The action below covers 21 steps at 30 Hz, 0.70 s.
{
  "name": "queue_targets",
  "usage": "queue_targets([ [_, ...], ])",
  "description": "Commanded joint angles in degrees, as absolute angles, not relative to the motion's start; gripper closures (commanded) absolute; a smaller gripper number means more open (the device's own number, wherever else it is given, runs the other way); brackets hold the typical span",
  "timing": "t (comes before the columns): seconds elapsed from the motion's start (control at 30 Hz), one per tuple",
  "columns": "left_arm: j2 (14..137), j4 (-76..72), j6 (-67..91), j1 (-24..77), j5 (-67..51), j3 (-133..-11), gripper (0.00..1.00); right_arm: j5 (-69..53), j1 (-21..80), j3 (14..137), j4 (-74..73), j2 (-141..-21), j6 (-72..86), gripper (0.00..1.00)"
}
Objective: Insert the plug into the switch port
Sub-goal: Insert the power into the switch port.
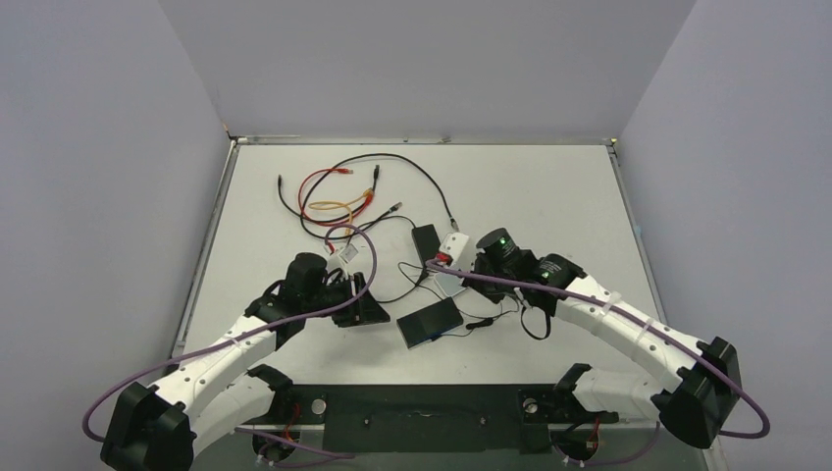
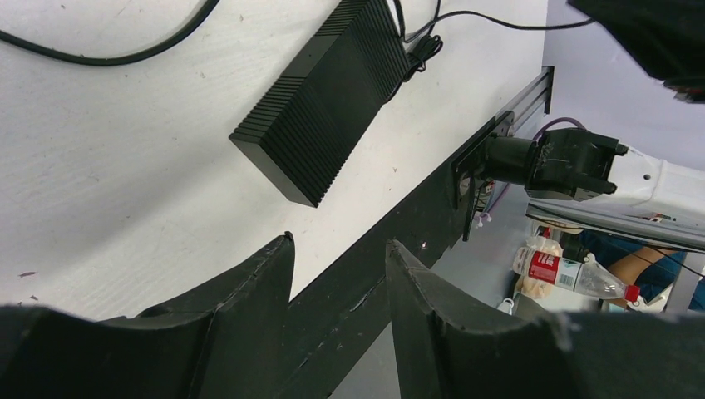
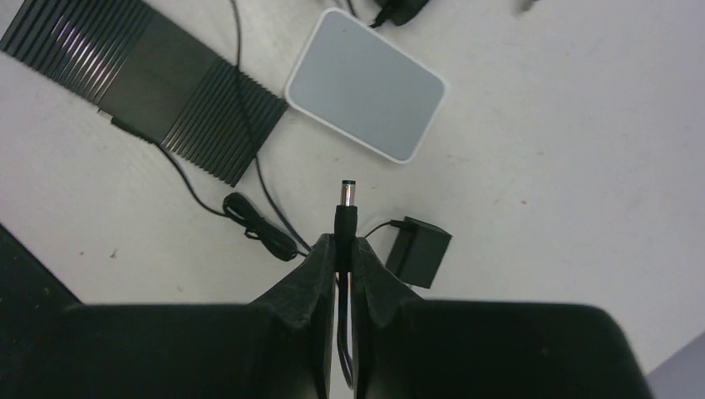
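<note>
over table [image 3: 540,166], plug [image 3: 345,204] sticks from right gripper [image 3: 344,247].

Pale lilac walls [image 1: 422,59] (plain, evenly lit) enclose a white table [image 1: 549,196].

We are seeing coloured cables [image 1: 336,205] lying toward the worktop's far left corner, a grey pad [image 3: 366,83] sitting near a black adapter [image 3: 420,249].

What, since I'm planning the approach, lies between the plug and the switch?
In the right wrist view, only bare table lies between plug and switch.
</note>
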State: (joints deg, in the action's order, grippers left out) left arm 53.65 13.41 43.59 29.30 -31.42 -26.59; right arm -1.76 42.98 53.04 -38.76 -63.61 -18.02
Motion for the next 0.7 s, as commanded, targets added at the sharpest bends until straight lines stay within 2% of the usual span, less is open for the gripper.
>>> queue_targets([
  [0.0, 54.25, 11.20, 43.94, 29.68, -32.25, -25.56, 0.59, -9.69, 45.57, 55.06, -42.80, -68.64, -21.42, 1.00],
  [0.4, 55.00, 12.03, 44.21, 29.71, -31.13, -24.57, 0.60, -17.90, 51.35, 55.27, -37.23, -76.21, -20.94, 1.00],
  [0.67, 54.23, 12.35, 44.52, 29.62, -30.94, -24.39, 0.60, -16.12, 50.74, 56.99, -31.54, -83.97, -19.59, 1.00],
])
